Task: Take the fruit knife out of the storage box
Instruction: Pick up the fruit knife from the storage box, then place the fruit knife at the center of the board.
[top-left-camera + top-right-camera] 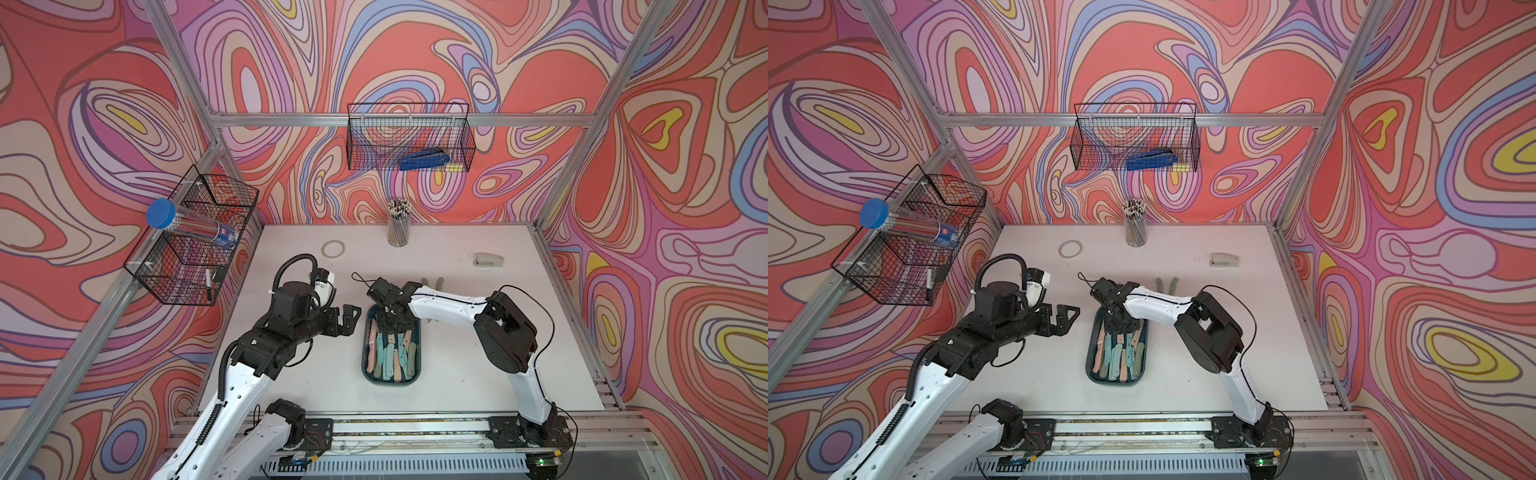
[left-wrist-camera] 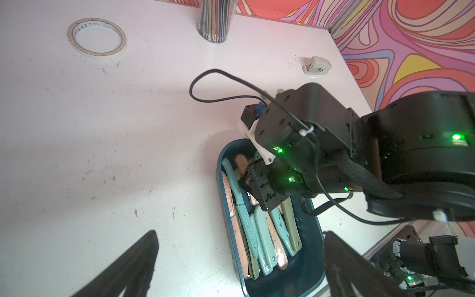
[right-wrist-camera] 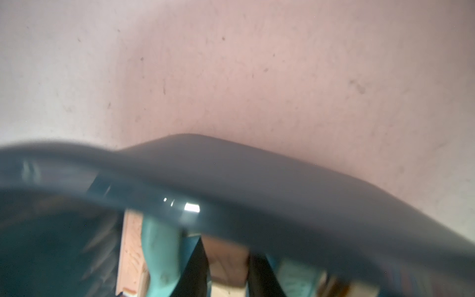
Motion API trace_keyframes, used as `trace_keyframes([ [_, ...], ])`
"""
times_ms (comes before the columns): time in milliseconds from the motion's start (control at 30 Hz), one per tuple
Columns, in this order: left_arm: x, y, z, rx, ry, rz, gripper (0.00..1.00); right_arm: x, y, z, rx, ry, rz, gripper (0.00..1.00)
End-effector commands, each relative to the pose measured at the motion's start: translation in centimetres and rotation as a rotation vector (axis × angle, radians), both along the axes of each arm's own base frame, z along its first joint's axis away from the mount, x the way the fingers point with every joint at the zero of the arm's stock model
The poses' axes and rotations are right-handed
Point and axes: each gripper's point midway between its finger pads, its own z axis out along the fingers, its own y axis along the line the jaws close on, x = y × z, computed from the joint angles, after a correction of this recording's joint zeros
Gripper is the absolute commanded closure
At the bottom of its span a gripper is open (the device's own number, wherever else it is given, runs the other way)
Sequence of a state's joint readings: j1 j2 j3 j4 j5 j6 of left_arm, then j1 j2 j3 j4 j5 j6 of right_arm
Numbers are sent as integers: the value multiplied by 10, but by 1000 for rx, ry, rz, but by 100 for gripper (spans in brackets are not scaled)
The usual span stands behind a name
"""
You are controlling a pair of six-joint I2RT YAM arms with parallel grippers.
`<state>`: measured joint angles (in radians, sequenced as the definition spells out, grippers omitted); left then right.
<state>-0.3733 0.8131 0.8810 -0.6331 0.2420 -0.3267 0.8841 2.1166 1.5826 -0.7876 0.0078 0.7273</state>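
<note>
Right gripper point(image 1: 392, 329), jaws pinched on a pink-handled fruit knife point(image 3: 226, 259) at the far end of the teal storage box point(image 1: 390, 383), should lift straight up, clear of neighbouring knives point(image 1: 389, 358) and the rim.

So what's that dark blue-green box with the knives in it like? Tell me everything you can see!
The storage box is a shallow, dark teal tub, shiny like plastic, rectangular with rounded corners and no lid. It sits flat on the white table between the two arms. It is packed with knives in pink, mint and grey-green, lying lengthwise. The right gripper dips into its far end among them.
</note>
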Motion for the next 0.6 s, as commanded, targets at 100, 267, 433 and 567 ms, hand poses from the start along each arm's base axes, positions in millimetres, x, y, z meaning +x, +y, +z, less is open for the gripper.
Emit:
trace_keyframes([
  [100, -3, -1, -2, -6, 17, -3, 0, 2, -7, 38, 20, -62, -11, 79],
  [267, -3, -2, -3, -7, 18, -5, 1, 5, -9, 56, 31, -97, -10, 79],
  [433, -3, -3, -3, -10, 21, -10, 0, 12, -17, 75, 25, -127, -8, 79],
  [567, -4, -3, -3, -12, 23, -14, 1, 23, -37, 91, 29, -157, -40, 79],
])
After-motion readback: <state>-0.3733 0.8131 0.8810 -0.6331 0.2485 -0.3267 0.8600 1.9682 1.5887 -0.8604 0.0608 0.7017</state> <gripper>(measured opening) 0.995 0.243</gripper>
